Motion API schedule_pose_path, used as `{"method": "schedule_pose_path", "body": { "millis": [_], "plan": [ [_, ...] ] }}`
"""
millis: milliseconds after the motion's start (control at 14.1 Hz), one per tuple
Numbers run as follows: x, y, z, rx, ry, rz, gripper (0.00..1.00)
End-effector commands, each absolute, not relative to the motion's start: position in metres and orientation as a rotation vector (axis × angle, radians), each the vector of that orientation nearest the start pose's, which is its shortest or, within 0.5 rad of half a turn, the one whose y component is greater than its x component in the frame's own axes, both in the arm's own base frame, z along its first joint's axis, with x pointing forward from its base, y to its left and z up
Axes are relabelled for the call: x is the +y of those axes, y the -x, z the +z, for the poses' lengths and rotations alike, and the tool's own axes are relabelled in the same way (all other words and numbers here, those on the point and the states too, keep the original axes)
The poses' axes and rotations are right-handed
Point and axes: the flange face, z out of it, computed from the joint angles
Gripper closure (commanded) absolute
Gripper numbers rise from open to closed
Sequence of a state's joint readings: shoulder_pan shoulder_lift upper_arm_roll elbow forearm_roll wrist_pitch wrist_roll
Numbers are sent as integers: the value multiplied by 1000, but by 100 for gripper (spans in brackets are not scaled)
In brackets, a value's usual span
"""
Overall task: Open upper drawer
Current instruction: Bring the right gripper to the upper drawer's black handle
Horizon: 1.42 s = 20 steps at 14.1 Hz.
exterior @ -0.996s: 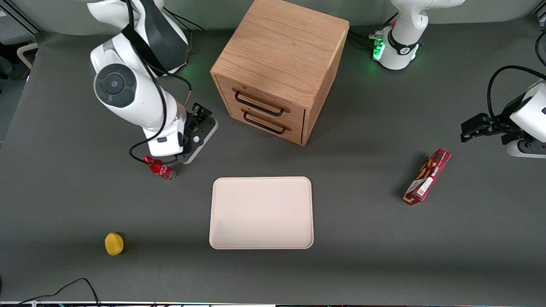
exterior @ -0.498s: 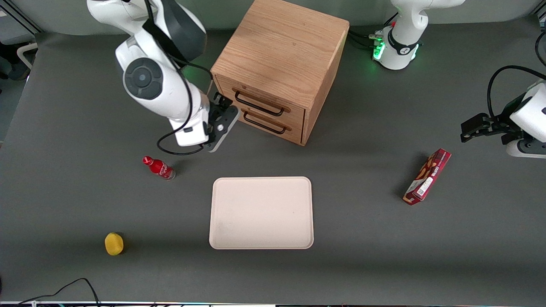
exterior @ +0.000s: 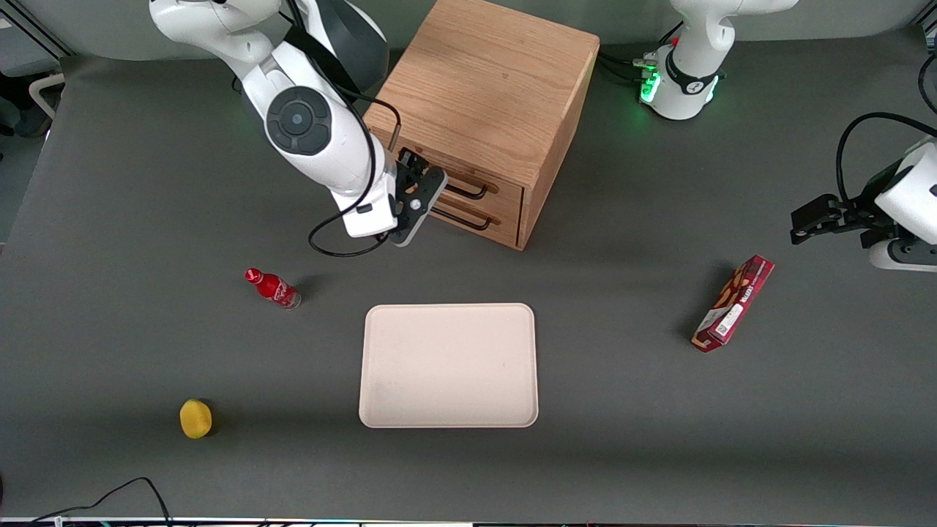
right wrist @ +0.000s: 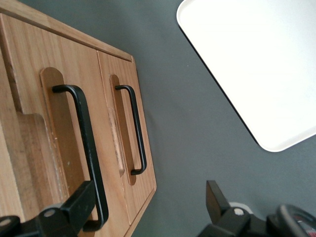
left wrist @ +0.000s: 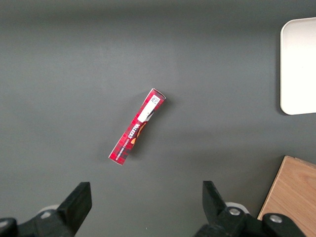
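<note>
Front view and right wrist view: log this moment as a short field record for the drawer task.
upper drawer: light oak front with long black wire handle, shut, flush with cabinet
lower drawer: matching front, shut
claw: right arm's, open, in front of the drawers, one finger by the upper handle, not yet gripping
beige tray: nearer the front camera than the cabinet

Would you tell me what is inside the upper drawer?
Nothing inside shows: the upper drawer is shut, only its front and black handle visible. The open tool is in front of it.

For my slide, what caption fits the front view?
Open gripper reaching the closed light oak upper drawer by its black wire handle.
</note>
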<state>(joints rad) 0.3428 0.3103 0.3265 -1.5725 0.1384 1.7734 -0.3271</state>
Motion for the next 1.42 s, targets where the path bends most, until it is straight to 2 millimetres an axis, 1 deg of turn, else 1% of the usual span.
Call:
{"method": "schedule_pose_path", "body": {
  "millis": [0, 142, 285, 427, 569, 782, 854, 1067, 1209, 1351],
  "plan": [
    [398, -502, 455, -1311, 2595, 174, 0],
    [401, -499, 451, -1311, 2594, 173, 0],
    [409, -491, 448, -1331, 2580, 178, 0],
    [409, -491, 447, -1329, 2579, 176, 0],
    [417, -481, 445, -1353, 2564, 189, 0],
    [417, -474, 439, -1359, 2567, 194, 0],
    [420, -471, 438, -1365, 2561, 195, 0],
    [419, -468, 434, -1367, 2562, 204, 0],
    [418, -459, 431, -1368, 2573, 176, 0],
    [421, -455, 430, -1376, 2568, 175, 0]
  ]
}}
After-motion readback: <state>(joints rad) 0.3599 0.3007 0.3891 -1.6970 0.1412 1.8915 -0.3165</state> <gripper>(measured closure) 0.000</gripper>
